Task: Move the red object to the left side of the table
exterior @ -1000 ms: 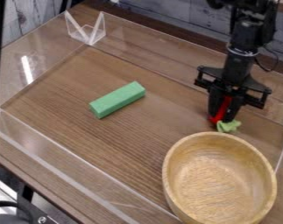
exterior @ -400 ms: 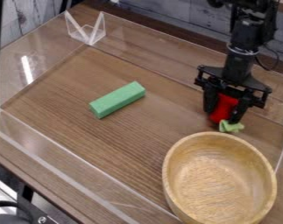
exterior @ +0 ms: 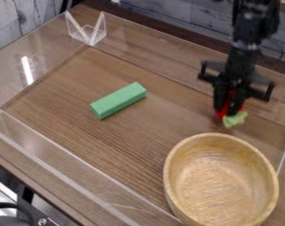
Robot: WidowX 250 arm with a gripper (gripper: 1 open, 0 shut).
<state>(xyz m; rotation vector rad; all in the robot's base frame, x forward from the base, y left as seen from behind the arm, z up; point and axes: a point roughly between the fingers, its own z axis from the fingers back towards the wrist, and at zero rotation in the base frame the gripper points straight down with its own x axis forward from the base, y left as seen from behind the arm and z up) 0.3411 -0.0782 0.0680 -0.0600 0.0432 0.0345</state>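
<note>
We begin with the table (exterior: 74, 150), a flat brown top with wood grain, and low clear acrylic walls around it. The walls are thin and shiny, so they are hard to see. If the arm travels low toward the left side, the load could knock against one of them. At the far left corner a small clear folded piece (exterior: 86, 29) stands (we cannot tell what it is), and it lies in the same direction.

The bowl (exterior: 222, 181) is next in size: round, light wood, with a smooth hollow and a thick rim. It sits just near the pincer, toward the camera. If the toy slips now, it may roll to the rim or fall inside.

The block (exterior: 118, 100) is a green rectangular bar with flat faces and sharp edges, lying alone near the middle of the table. It is on the way to the left, so a low path could push it.

The pincer (exterior: 234, 108) points down, dark and hard, and it is clenched on the strawberry (exterior: 232, 111). The toy is red, small and rounded, with a green leafy tip hanging under the jaws. It is at the right side of the table, and it seems lifted a little off the surface. In our judgement the round, smooth body is the main risk: hard jaws hold it on a small area, so a fast sideways move could make it turn or drop out before it reaches the left.
</note>
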